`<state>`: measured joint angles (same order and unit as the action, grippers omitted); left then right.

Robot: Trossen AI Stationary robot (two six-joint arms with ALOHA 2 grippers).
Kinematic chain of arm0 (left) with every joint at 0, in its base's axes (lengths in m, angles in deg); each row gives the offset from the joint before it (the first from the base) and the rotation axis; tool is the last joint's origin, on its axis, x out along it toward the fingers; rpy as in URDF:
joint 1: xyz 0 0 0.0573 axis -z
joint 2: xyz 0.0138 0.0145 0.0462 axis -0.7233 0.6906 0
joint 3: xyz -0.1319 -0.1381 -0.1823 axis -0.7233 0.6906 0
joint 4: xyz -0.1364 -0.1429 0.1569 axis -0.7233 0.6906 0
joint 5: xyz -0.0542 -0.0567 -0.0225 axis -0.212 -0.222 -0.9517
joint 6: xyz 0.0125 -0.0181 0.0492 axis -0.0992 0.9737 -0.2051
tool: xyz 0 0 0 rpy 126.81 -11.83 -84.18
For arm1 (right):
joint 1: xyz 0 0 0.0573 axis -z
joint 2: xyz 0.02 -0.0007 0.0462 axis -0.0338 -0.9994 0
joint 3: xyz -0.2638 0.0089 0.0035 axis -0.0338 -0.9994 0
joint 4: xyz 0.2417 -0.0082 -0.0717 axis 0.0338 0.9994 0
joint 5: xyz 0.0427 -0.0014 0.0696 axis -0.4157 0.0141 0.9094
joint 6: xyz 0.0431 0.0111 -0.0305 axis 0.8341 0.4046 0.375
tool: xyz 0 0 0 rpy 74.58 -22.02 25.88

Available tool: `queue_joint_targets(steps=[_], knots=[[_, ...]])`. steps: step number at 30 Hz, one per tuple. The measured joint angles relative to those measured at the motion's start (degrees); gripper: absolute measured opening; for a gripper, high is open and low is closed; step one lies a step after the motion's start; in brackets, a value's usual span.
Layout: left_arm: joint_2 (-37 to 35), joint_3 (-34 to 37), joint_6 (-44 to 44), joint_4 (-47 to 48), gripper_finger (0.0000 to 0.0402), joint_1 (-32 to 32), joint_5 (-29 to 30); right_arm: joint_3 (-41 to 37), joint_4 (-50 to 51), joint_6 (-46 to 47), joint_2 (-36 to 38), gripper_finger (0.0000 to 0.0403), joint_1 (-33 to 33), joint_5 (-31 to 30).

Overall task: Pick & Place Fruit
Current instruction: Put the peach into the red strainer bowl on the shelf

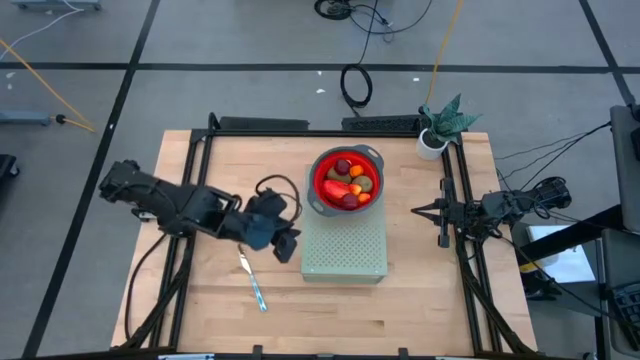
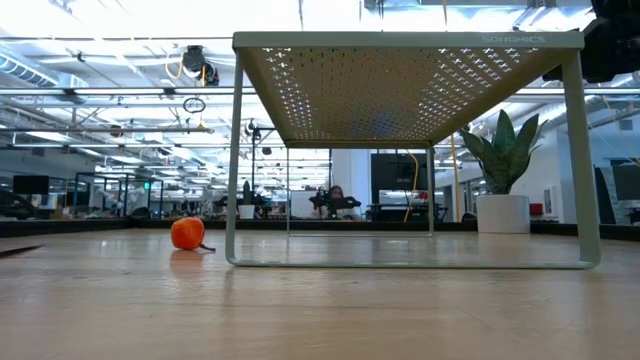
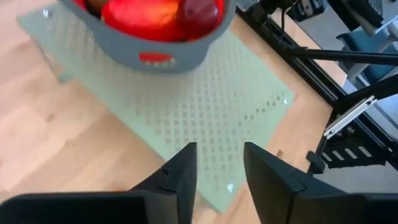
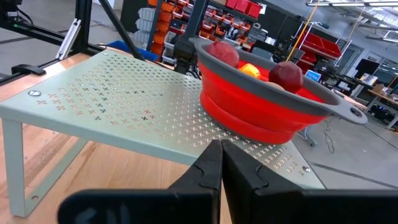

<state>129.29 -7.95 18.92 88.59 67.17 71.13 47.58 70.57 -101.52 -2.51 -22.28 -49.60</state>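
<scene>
Wooden table (image 1: 330, 300) carried a pale green perforated shelf (image 1: 345, 250) at its middle, and on the shelf's far end sat a red bowl (image 1: 346, 180) with the fruit (image 1: 348, 185) heaped inside. One small orange fruit (image 2: 187, 233) lay on the tabletop beside a shelf leg in the low view. Near the shelf's left edge the left gripper (image 1: 285, 240) hung released, fingers (image 3: 183, 174) parted and empty, the bowl just beyond it. At the table's right edge the right gripper (image 1: 420, 211) waited clenched on nothing, well apart from the fruit.
</scene>
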Motion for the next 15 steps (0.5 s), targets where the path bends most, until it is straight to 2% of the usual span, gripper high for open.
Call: queue_joint_targets(steps=[11, 15], knots=[[1.38, 0.02, 5.21, 3.07, 0.0042, 2.6, 0.53, -0.01, 0.02, -0.07, 0.0, 0.0, -0.01, 0.01], [1.92, 0.38, 7.51, 8.8, 0.0007, 2.92, 0.54, 0.0, 0.0, -0.07, 0.0, 0.0, 0.0, 0.0]])
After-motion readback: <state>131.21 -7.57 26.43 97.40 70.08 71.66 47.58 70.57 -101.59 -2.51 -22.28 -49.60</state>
